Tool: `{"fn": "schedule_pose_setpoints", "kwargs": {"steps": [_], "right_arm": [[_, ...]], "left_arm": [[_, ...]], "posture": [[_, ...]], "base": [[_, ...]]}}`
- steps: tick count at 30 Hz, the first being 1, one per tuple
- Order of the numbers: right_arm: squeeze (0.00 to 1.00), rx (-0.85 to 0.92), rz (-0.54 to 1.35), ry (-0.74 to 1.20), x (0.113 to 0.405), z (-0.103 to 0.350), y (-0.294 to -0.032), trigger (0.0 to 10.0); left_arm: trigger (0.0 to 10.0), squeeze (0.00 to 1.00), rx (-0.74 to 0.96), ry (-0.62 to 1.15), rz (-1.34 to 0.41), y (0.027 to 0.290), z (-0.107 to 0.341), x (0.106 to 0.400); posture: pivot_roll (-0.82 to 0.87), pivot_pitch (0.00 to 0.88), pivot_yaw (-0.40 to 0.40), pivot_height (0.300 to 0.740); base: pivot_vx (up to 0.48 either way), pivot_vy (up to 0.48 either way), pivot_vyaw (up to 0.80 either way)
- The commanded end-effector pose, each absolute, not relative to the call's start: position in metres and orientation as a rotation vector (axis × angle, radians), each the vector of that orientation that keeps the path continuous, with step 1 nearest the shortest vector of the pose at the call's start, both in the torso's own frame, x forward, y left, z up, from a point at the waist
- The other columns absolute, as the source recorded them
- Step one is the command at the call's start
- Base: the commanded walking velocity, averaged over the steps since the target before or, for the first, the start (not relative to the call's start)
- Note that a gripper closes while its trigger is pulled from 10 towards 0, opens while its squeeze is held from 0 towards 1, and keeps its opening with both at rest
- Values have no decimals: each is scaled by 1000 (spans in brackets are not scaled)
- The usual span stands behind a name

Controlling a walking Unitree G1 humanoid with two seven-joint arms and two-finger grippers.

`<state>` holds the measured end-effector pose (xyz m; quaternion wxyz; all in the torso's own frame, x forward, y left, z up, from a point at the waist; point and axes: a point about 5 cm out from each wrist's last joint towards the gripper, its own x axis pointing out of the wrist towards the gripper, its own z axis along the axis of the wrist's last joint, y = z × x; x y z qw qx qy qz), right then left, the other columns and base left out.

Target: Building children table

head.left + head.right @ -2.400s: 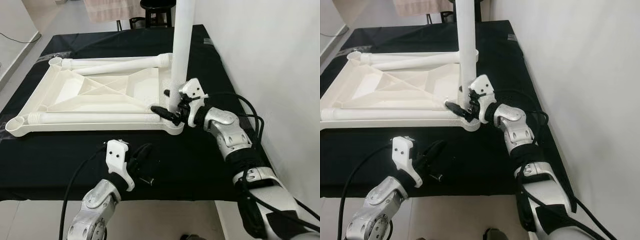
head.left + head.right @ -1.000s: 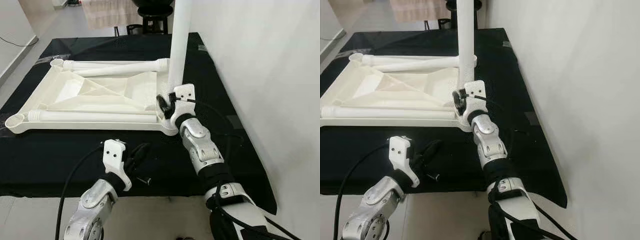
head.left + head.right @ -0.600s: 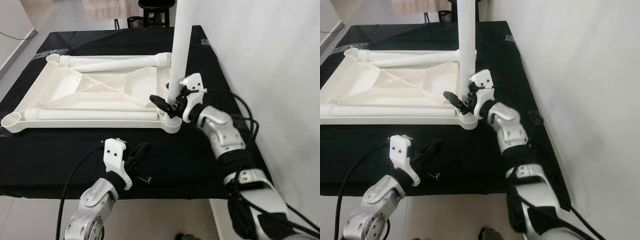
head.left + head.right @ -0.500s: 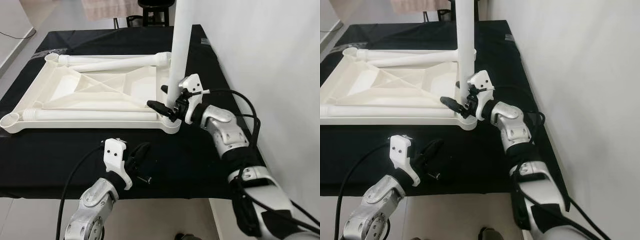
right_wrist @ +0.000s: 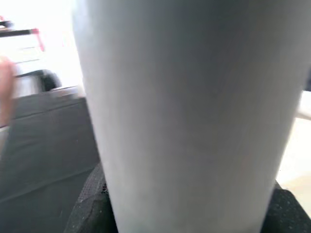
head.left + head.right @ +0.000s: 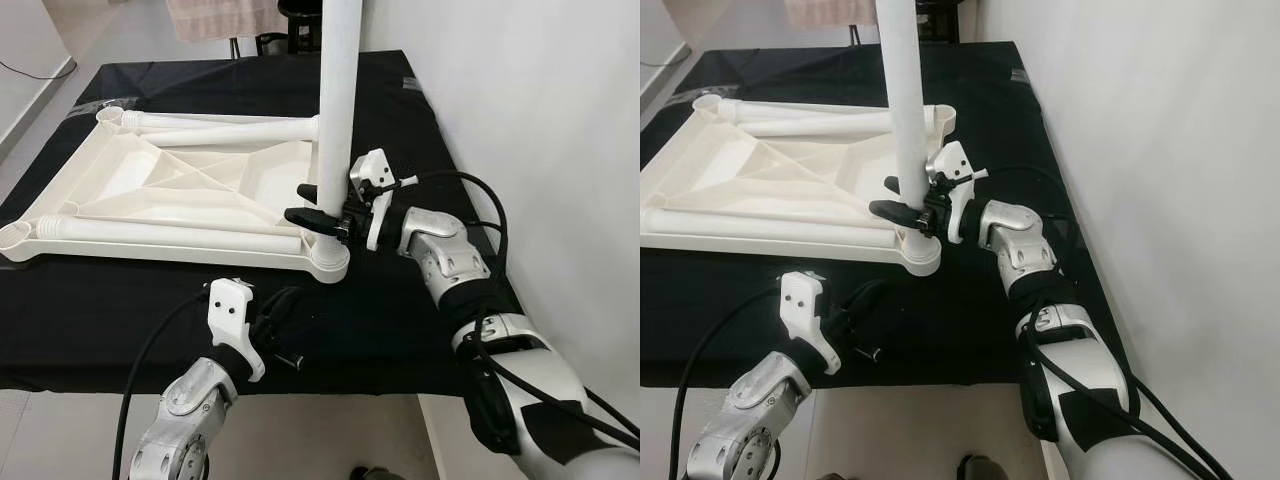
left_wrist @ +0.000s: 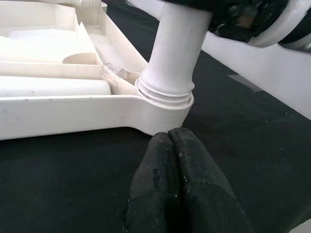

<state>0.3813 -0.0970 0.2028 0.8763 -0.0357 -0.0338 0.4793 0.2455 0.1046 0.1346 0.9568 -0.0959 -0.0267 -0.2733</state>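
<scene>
You have nothing to read here: no text, label, brand, number or sign can be made out on anything in view.

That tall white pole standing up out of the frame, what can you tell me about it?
The table leg is a smooth, round white plastic tube, standing upright with its ringed foot seated in the near right corner socket of the upturned tabletop. The right gripper has its jaws clamped around it low down. Its top runs out of view.
</scene>
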Motion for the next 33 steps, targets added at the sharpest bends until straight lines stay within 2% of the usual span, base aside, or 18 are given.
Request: {"fn": "schedule_pose_setpoints", "kwargs": {"steps": [1, 2, 3, 5, 6, 8, 10, 18, 19, 20, 22, 23, 24, 25, 26, 28, 30, 33], "right_arm": [[0, -59, 845, 24, 382, 180, -103, 0], [0, -59, 845, 24, 382, 180, -103, 0], [0, -85, 587, 69, 386, 168, -111, 0], [0, -12, 244, 112, 364, 139, -110, 0], [0, -12, 244, 112, 364, 139, -110, 0], [0, -20, 206, 107, 347, 131, -91, 0], [0, -41, 229, 93, 352, 134, -79, 0], [0, -50, 194, 93, 363, 141, -75, 0], [1000, -23, 238, 74, 364, 149, -71, 10000], [1000, -23, 238, 74, 364, 149, -71, 10000], [1000, 21, 354, 22, 366, 164, -63, 10000], [949, 42, 452, -29, 365, 176, -58, 10000], [482, 50, 528, -65, 363, 184, -55, 10000], [482, 50, 528, -65, 363, 184, -55, 10000], [0, 66, 624, -94, 361, 193, -52, 10000], [0, 66, 762, -118, 361, 202, -51, 10000], [0, 62, 796, -122, 362, 203, -52, 10000], [0, -54, 882, -93, 367, 200, -62, 10000]], "left_arm": [[10000, 0, -192, -45, -547, 105, 131, 243], [10000, 0, -192, -45, -547, 105, 131, 243], [10000, 0, -192, -45, -547, 106, 131, 243], [10000, 0, -191, -44, -546, 107, 131, 242], [10000, 0, -191, -44, -546, 107, 131, 242], [10000, 0, -187, -41, -545, 108, 130, 243], [10000, 0, -188, -35, -548, 107, 128, 244], [10000, 0, -182, -36, -543, 107, 128, 244], [10000, 0, -182, -36, -542, 107, 128, 244], [10000, 0, -182, -36, -542, 107, 128, 244], [10000, 0, -184, -36, -542, 107, 128, 244], [10000, 0, -185, -36, -543, 107, 128, 244], [10000, 0, -185, -35, -545, 107, 128, 244], [10000, 0, -185, -35, -545, 107, 128, 244], [10000, 0, -186, -35, -545, 107, 128, 244], [10000, 0, -188, -37, -546, 107, 128, 244], [10000, 0, -189, -38, -547, 107, 128, 244], [10000, 0, -190, -42, -545, 105, 129, 243]], "posture": [[62, 152, -20, 740], [62, 152, -20, 740], [69, 154, -19, 740], [63, 151, -15, 740], [63, 151, -15, 740], [60, 135, 0, 740], [84, 119, -17, 740], [83, 113, -12, 740], [87, 111, -12, 740], [87, 111, -12, 740], [86, 113, -8, 740], [87, 114, -9, 740], [87, 114, -9, 740], [87, 114, -9, 740], [82, 118, -9, 740], [81, 121, -11, 740], [81, 121, -11, 740], [85, 123, -19, 740]], "base": [[0, 0, 0], [0, 0, 0], [0, 0, 0], [0, 0, 0], [0, 0, 0], [0, 0, 0], [0, 0, 0], [0, 0, 0], [0, 0, 0], [0, 0, 0], [0, 0, 0], [0, 0, 0], [0, 0, 0], [0, 0, 0], [0, 0, 0], [0, 0, 0], [0, 0, 0], [0, 0, 0]]}}
